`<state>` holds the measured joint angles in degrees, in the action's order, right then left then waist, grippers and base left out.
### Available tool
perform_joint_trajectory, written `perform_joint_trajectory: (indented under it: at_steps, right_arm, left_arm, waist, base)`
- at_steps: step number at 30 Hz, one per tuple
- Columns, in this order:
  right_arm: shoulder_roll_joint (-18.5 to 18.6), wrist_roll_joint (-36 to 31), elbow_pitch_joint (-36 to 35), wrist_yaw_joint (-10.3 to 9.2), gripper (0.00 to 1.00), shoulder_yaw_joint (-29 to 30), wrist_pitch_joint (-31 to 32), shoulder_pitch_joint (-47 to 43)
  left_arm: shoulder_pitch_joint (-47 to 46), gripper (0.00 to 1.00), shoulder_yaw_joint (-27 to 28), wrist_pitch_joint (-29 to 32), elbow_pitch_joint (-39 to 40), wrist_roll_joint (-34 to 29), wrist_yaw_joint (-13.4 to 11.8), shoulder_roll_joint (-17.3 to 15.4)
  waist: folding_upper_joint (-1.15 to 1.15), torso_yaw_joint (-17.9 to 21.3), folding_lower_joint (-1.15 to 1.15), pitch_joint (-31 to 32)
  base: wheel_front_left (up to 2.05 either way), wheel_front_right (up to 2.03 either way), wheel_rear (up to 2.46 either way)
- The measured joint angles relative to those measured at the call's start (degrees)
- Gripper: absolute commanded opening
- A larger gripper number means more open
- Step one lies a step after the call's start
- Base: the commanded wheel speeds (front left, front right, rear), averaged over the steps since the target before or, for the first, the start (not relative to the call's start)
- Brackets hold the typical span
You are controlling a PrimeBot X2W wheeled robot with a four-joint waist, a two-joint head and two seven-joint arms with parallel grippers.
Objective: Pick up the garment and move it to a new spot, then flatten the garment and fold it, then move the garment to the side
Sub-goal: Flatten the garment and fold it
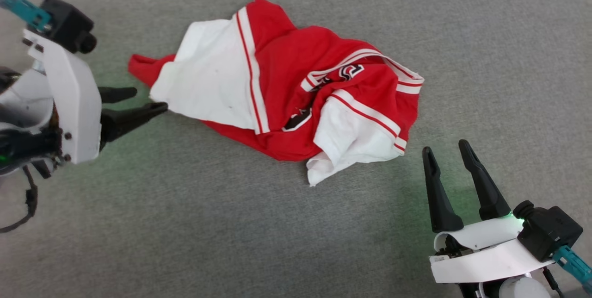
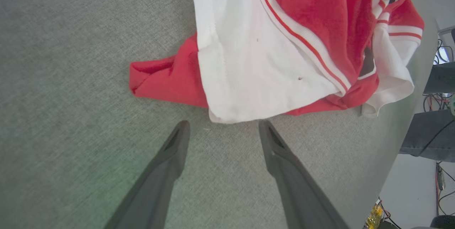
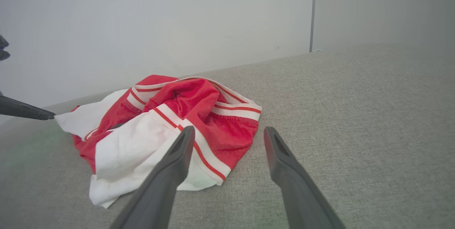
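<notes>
A crumpled red cotton T-shirt [image 1: 286, 66] with white sleeves and red-and-white striped trim is found lying in a heap on the grey fabric-covered worktop [image 1: 185, 233], right between the two tools. One broad white sleeve [image 1: 208, 76] is spread flat on the shirt's left side. A red fold of cloth [image 1: 143, 67] is seen poking out from under it, and that fold belongs to the shirt. The other white sleeve [image 1: 351, 136] is bunched up on the shirt's near right side. Bits of black, white-outlined lettering [image 1: 298, 120] are glimpsed among the folds in the middle of the shirt.

And there it is: the left tool [image 1: 150, 99] is held low at the shirt's left edge. Its two dark fingers are spread wide, released, with nothing gripped. The tips are pointed straight at the hem of the spread sleeve, though whether that hem is touched cannot be told. The right tool [image 1: 445, 146] is held off the shirt's near right corner, apart from the cloth, its fingers likewise parted and empty. A faint green glow [image 1: 458, 196] is cast on the worktop beside each tool. Beyond the shirt, a plain pale wall [image 3: 142, 26] is seen.
</notes>
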<state>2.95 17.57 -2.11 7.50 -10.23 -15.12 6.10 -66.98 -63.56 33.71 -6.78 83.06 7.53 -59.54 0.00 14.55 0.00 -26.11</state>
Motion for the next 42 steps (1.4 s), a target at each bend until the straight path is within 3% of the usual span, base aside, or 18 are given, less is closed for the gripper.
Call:
perform_joint_trajectory:
  at_steps: [9,10,15,27,35,42]
  right_arm:
    - [0.0,0.1,-0.4,0.00,1.00,-0.7,0.0,-0.5]
    - [0.0,0.0,-0.4,0.00,1.00,-0.7,0.0,-0.5]
    - [0.0,-0.1,-0.3,0.00,1.00,-1.0,0.0,-0.5]
    - [0.0,-1.4,2.7,0.00,1.00,2.4,0.0,-0.7]
    - [-0.1,-3.7,5.9,0.01,1.00,3.1,0.0,0.7]
    - [-0.1,-5.1,7.4,0.00,1.00,3.8,0.0,0.9]
  left_arm:
    - [-1.4,1.00,-1.5,0.4,-1.2,2.4,0.0,0.8]
    - [-1.5,0.75,-1.5,0.3,-1.2,2.7,0.0,1.0]
    - [-2.1,0.00,-1.9,-1.5,-1.6,2.7,0.0,1.7]
    - [-2.1,0.00,-0.9,-7.6,-1.5,6.3,0.0,3.9]
    - [2.1,0.00,1.4,-10.1,0.8,9.3,0.0,-0.7]
    - [9.5,0.00,-1.0,-13.6,0.3,7.2,0.0,-4.3]
  waist:
    - [0.00,1.2,0.00,-0.9]
    - [0.00,1.1,0.00,-0.9]
    - [0.00,0.8,0.00,-0.7]
    - [0.00,-2.9,0.00,1.8]
    - [0.00,-8.2,0.00,6.0]
    - [0.00,-12.5,0.00,9.0]
  base:
    - [0.00,0.00,0.00]
    - [0.00,0.00,0.00]
    - [0.00,0.00,0.00]
    - [0.00,0.00,0.00]
    - [0.00,0.00,0.00]
    - [0.00,0.00,0.00]
